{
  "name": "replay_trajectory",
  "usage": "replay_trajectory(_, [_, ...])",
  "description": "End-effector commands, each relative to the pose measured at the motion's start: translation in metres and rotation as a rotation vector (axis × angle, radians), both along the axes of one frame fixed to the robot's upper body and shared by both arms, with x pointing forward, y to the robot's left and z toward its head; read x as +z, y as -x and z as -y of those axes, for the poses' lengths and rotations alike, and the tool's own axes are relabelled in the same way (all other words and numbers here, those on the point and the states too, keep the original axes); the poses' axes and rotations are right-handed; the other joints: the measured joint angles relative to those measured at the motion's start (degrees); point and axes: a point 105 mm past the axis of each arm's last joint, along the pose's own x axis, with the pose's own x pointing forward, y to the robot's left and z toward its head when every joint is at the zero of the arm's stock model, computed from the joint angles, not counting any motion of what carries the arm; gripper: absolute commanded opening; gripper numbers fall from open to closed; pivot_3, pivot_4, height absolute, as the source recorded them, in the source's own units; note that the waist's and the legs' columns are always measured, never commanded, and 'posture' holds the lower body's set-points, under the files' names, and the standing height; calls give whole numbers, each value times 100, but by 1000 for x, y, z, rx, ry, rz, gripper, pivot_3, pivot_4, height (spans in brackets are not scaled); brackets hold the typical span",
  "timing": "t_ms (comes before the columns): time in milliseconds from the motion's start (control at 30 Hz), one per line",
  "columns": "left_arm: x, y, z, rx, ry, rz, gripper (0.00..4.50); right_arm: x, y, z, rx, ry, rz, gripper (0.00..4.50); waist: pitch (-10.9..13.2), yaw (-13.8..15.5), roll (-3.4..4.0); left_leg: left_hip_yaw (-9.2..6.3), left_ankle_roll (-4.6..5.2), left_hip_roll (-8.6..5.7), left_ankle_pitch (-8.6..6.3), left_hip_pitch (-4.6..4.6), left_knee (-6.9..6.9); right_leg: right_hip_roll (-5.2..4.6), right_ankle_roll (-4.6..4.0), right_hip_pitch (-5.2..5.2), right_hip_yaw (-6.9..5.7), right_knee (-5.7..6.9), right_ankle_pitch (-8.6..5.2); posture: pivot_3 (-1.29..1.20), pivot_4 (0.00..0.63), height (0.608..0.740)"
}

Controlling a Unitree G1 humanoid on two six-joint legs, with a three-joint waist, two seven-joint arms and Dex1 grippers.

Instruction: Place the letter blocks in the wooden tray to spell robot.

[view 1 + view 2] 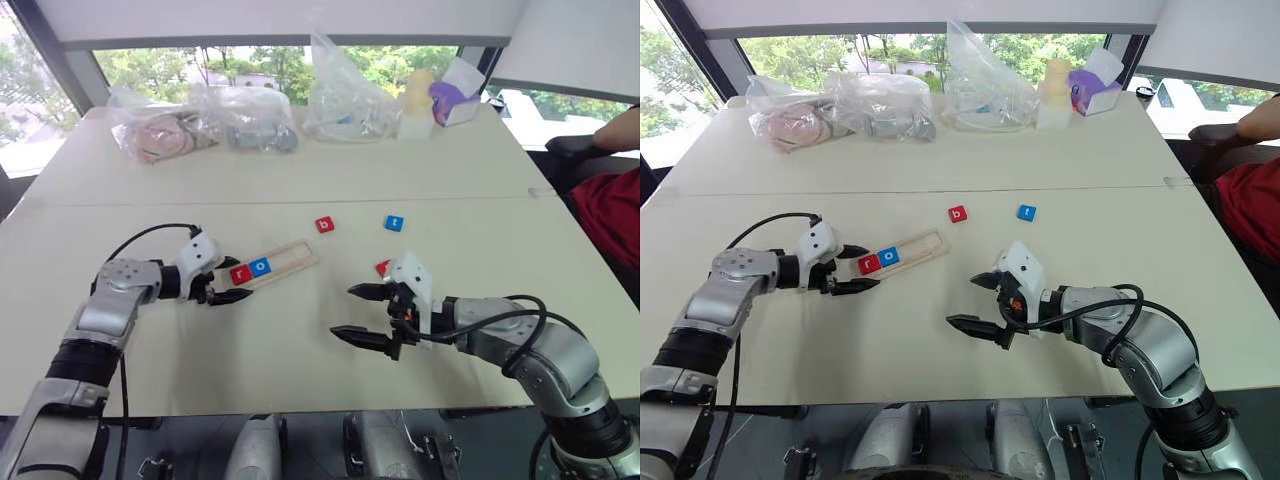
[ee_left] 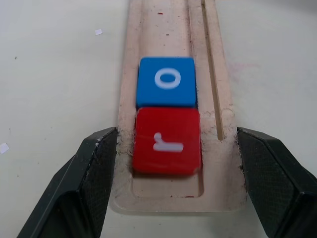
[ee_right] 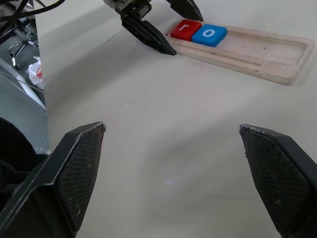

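My left pincer [image 1: 228,280] at near end of narrow pale wooden tray [image 1: 290,258]; fingers [image 2: 94,168] straddle tray end, pressed against both its sides; tray gripped; red square block "r" [image 2: 167,140] and blue square block "o" [image 2: 167,81] sit in slot, touching, "r" at end by pincer; rest of slot bare; my right pincer [image 1: 366,315] wide open, holds nothing, above white bench [image 1: 300,350]; red block "b" [image 1: 325,225] and blue block "t" [image 1: 395,223] lie loose on bench beyond tray; another red block [image 1: 382,267] partly hidden behind right pincer.

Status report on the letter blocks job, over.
Left pincer clamped on pale wooden tray end; right pincer open, empty. Red r tile, blue o tile seated; red b tile, blue t tile loose beyond. Nothing in the way.
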Motion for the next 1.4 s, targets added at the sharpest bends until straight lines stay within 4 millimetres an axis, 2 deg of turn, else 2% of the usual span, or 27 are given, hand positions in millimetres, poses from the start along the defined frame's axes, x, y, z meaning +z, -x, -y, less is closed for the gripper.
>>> replay_trajectory(33, [-15, 2, -2, 18, -6, -47, 3130, 12, -9, 14, -55, -14, 48, 4500, 0, 3, 0, 0, 0, 0, 0, 7, 0, 0, -1, 8, 0, 0, -1, 0, 150, 740])
replay_trajectory(167, [4, 1, 7, -86, -11, -7, 3130, 21, -15, 29, -120, -35, 59, 4500, 1, 13, -2, 1, 0, 0, 0, 25, -1, -2, -16, 27, 0, -4, -9, 0, 150, 740])
replay_trajectory(233, [16, 7, 17, -212, -41, 3, 3130, 22, -16, 39, -150, -31, 59, 4500, 2, 10, -4, 0, 0, 0, 0, 23, -2, -1, -15, 26, 0, -5, -9, 0, 150, 740])
replay_trajectory(300, [20, 13, 23, -306, -78, -5, 3130, 21, -16, 46, -171, -22, 56, 4500, 2, 11, -4, 0, 0, 0, 0, 14, -4, -1, -10, 20, 0, -7, -7, 0, 150, 740])
replay_trajectory(433, [16, 9, 30, -370, -110, -30, 3130, 19, -18, 57, -228, -18, 57, 4500, 2, 9, -4, 0, 0, -2, 0, -15, 0, 1, 0, -8, 0, -7, -1, 0, 150, 740])
replay_trajectory(667, [8, 2, 32, -357, -113, -61, 3130, 15, -15, 56, -254, -28, 56, 4500, 3, -3, -6, -2, 2, 0, -1, -18, -1, 11, 3, -15, 2, -4, 0, 0, 150, 740])
replay_trajectory(733, [7, 4, 32, -361, -106, -74, 4191, 13, -14, 55, -255, -31, 54, 4500, 3, -4, -6, -2, 2, 0, -1, -19, 0, 10, 3, -16, 2, -4, 1, 0, 150, 740])
replay_trajectory(767, [7, 5, 32, -363, -102, -82, 4454, 13, -14, 55, -257, -30, 53, 4500, 3, -6, -6, -1, 2, 0, -1, -19, 0, 10, 3, -16, 2, -4, 1, 0, 150, 740])
replay_trajectory(900, [8, 1, 24, -324, -141, -21, 4454, 9, -25, 58, -293, 21, 79, 4500, 2, -12, -6, -1, 2, 0, -1, -17, 1, 10, 2, -16, 3, -2, 0, 0, 150, 740])
replay_trajectory(1033, [23, 9, 2, -276, -158, -8, 4454, 19, -55, 44, -365, -27, 158, 4500, 4, -91, -11, 3, 2, 6, -1, -16, 0, 17, -2, -22, 9, 0, 2, 0, 150, 740])
replay_trajectory(1200, [44, 23, -27, -145, -130, -11, 4454, 18, -116, 7, -535, -84, 118, 4500, 7, -194, -11, 8, 2, 13, 0, -14, -4, 26, -7, -62, 31, 50, 5, 0, 150, 740])
replay_trajectory(1300, [79, 15, -32, 13, 44, 73, 4454, 10, -144, -20, -573, -56, 92, 4500, 11, -142, -19, 9, 2, 13, 1, -23, -2, 24, -8, -69, 25, 59, 5, 0, 150, 740])
replay_trajectory(1400, [103, 16, -33, 111, 160, 140, 4454, 2, -160, -40, -576, -2, 103, 4500, 16, -130, -29, 10, 2, 10, 0, -30, 1, 13, -3, -71, 22, 55, 4, 0, 150, 740])
